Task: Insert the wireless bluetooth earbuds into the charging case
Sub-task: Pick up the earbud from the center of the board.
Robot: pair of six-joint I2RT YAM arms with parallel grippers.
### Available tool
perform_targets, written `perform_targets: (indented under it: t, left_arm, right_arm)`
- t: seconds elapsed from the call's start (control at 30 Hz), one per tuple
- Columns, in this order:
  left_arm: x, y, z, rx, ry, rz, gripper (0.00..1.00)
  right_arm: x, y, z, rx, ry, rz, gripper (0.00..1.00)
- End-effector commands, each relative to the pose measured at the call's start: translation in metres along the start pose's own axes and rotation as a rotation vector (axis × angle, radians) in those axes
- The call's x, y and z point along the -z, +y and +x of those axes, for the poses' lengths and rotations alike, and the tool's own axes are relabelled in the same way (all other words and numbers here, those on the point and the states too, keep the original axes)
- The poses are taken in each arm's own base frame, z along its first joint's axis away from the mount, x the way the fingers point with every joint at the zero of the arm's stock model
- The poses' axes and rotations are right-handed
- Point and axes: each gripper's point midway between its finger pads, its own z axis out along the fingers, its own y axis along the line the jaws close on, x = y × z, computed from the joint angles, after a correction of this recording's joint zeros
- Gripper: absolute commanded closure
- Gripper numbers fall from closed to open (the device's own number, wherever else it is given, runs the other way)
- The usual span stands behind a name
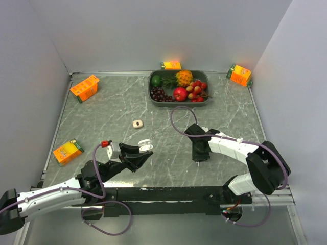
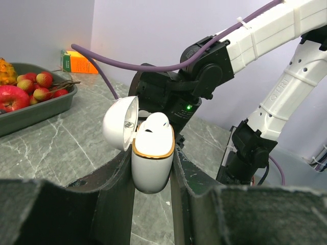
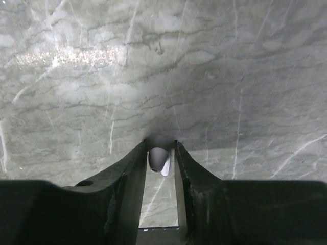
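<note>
My left gripper (image 1: 145, 151) is shut on the charging case (image 1: 145, 146), a white rounded case with a gold rim, held upright above the table. In the left wrist view the case (image 2: 152, 166) sits between the fingers with its lid (image 2: 120, 122) hinged open to the left. One white earbud (image 2: 153, 125) sits in it. My right gripper (image 1: 200, 157) points down at the table right of the case. In the right wrist view that gripper (image 3: 160, 148) is closing on a second white earbud (image 3: 157, 158), which lies between the fingertips on the marble.
A small cream rounded object (image 1: 137, 123) lies on the marble table (image 1: 102, 122) left of centre. A grey tray of fruit (image 1: 153, 94) stands at the back. Orange juice cartons stand at the back (image 1: 171, 65), back right (image 1: 239, 75), left (image 1: 85, 87) and near left (image 1: 67, 151).
</note>
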Motion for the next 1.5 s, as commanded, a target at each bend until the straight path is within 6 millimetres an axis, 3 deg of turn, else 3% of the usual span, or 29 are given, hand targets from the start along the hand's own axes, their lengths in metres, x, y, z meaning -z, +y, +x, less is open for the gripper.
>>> perform_targets:
  t: [0.0, 0.23, 0.4, 0.47, 1.03, 1.47]
  left_arm:
    - [0.0, -0.003, -0.008, 0.019, -0.034, 0.007, 0.99]
    - [-0.001, -0.003, -0.008, 0.021, -0.033, 0.01, 0.99]
    - [-0.001, -0.003, -0.006, 0.023, -0.029, 0.01, 0.99]
    - [-0.001, -0.004, -0.007, 0.025, -0.031, 0.012, 0.99]
    - [-0.002, -0.007, -0.005, 0.035, -0.026, 0.02, 0.99]
    - [-0.002, -0.007, -0.005, 0.032, -0.028, 0.022, 0.99]
  right_arm:
    - [-0.006, -0.006, -0.015, -0.009, -0.059, 0.041, 0.71]
    - [-0.007, -0.007, -0.01, -0.014, -0.049, 0.036, 0.73]
    - [-0.002, -0.005, -0.009, -0.027, -0.048, 0.019, 0.54]
    - [-0.001, -0.004, -0.008, -0.032, -0.046, 0.012, 0.52]
    - [-0.006, -0.003, 0.014, -0.034, 0.0, -0.001, 0.56]
    - [-0.007, -0.002, 0.024, -0.036, 0.013, -0.005, 0.53]
